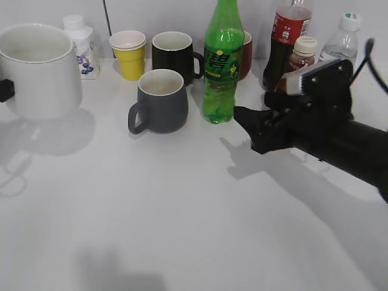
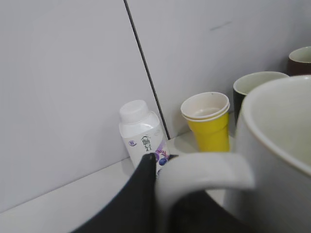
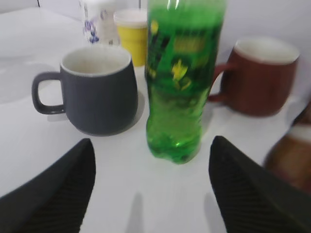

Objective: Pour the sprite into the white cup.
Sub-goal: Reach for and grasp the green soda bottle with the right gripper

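Observation:
The sprite (image 1: pixel 222 66), a tall green bottle with its cap on, stands upright at the back middle, next to the grey mug. My right gripper (image 1: pixel 247 121) is open and empty, just right of the bottle's base and not touching it. In the right wrist view the sprite (image 3: pixel 182 82) stands ahead, between the open jaws (image 3: pixel 151 145). The white cup (image 1: pixel 36 70) is at the far left, upright. My left gripper (image 1: pixel 5 90) is shut on its handle (image 2: pixel 204 167). In the left wrist view one black finger (image 2: pixel 143 194) presses beside the handle; the other finger shows through the handle's loop.
A grey mug (image 1: pixel 159 100), yellow cup (image 1: pixel 129 54), black mug (image 1: pixel 174 56), dark red mug (image 3: pixel 262 75) and white yoghurt bottle (image 1: pixel 82 45) stand near the back wall. A cola bottle (image 1: pixel 286 42), small brown bottle (image 1: pixel 301 54) and water bottle (image 1: pixel 342 39) are behind the right arm.

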Controlling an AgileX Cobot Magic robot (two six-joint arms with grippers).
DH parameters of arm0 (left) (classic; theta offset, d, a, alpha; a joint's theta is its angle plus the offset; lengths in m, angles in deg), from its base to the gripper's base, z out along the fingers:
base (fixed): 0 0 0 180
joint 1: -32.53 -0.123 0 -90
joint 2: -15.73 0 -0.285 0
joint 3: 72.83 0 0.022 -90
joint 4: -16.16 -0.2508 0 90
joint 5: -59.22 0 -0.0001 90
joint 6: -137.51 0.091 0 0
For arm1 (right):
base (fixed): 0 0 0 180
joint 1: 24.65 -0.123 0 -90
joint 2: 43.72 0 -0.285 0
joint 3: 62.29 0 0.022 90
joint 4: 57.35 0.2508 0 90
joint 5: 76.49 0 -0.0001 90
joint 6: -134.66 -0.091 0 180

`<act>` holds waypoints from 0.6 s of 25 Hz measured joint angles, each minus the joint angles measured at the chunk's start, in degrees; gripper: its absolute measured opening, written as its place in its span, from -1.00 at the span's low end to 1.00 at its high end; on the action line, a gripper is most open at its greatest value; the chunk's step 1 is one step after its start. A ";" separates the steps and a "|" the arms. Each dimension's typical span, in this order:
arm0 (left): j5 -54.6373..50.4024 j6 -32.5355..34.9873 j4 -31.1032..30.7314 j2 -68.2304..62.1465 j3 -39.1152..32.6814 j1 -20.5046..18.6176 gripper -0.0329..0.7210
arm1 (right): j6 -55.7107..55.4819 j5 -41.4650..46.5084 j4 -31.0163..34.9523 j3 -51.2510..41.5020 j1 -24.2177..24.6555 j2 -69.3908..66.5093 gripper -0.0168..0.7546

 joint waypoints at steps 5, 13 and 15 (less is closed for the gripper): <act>-1.68 0.00 -0.16 1.40 0.00 0.00 -0.81 | 0.06 -0.48 3.91 6.49 -0.91 -5.76 0.46; -2.14 0.00 -0.45 1.87 0.00 0.00 -0.81 | -4.11 3.67 2.51 20.06 -1.34 -14.45 0.46; -2.17 0.00 -0.56 2.01 0.00 0.00 -0.81 | -5.50 6.45 0.80 23.81 -1.42 -16.15 0.46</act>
